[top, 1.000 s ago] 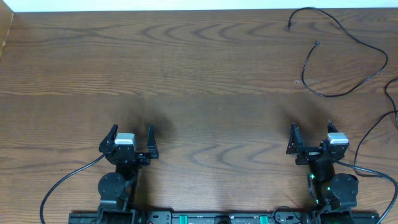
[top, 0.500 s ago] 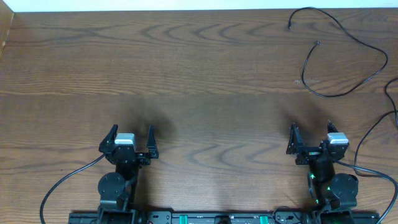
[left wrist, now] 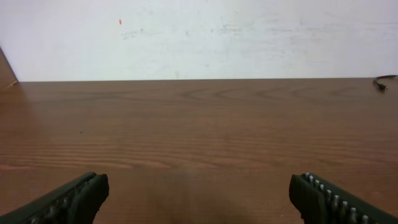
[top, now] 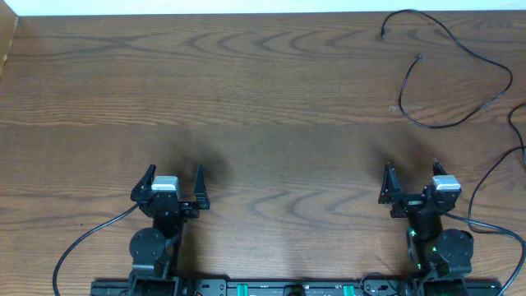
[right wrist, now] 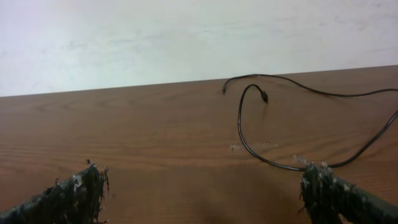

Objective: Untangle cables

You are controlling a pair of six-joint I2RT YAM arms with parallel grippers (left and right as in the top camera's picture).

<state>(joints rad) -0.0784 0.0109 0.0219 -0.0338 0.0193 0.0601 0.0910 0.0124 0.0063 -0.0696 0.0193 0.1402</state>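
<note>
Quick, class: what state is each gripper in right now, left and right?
Left gripper: open, holding nothing.
Right gripper: open, holding nothing; the cable lies apart from it.

A thin black cable lies looped, loose, at table's far-right corner.

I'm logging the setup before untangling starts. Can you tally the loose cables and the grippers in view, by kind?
thin black cable: 1 (loose loop, two plug tips)
grippers: 2 (left gripper, right gripper, both open and empty)
whitish strands beside the cable: too faint to count
Total: 3
</note>
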